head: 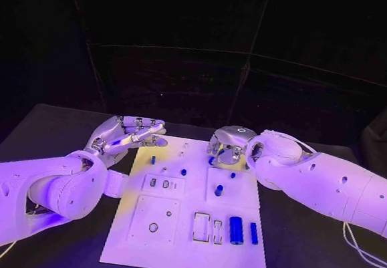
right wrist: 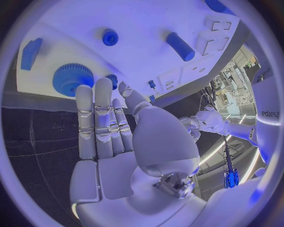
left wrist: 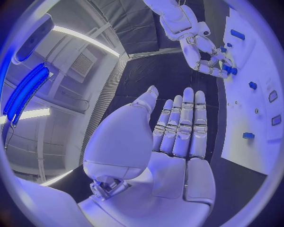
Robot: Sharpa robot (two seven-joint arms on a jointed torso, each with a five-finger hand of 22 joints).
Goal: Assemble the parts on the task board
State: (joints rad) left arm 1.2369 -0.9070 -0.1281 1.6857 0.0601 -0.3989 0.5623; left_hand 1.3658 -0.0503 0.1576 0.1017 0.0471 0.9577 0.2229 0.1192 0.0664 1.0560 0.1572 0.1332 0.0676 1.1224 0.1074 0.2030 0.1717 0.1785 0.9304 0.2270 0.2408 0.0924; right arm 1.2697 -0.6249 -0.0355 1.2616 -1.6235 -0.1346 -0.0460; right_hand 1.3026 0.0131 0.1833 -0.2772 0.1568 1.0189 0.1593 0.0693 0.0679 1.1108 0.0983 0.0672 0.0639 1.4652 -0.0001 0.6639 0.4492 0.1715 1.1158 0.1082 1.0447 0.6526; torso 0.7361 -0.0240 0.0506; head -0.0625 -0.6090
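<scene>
The black table (head: 48, 127) carries a white task board (head: 188, 241) lengthwise at its middle, with bare dark surface on both long sides and beyond the far short edge.

The left arm (head: 19, 197) enters from the near left; its left hand (head: 127, 135) lies just off the board's far left corner, fingers straight and slightly apart, holding nothing, as the left wrist view (left wrist: 177, 127) confirms. The right arm (head: 342, 188) enters from the right; the right hand (head: 229, 146) hangs over the board's far edge. In the right wrist view (right wrist: 109, 120) its fingers are extended side by side above the board with a small blue gear between the fingertips and thumb; whether the fingertips touch the board cannot be told.

On the board, a large blue cylinder (head: 235, 230) and a thin blue bar (head: 254, 233) lie side by side near the right edge, beside rectangular slots (head: 200, 227). A blue peg (head: 218, 191) lies at mid-board. The right wrist view shows a blue gear (right wrist: 72, 78) just beyond the fingertips, a round blue knob (right wrist: 110, 37) and a blue block (right wrist: 31, 53).

Faint lettering on the robot's body shell is partly legible but cannot be read with confidence.
</scene>
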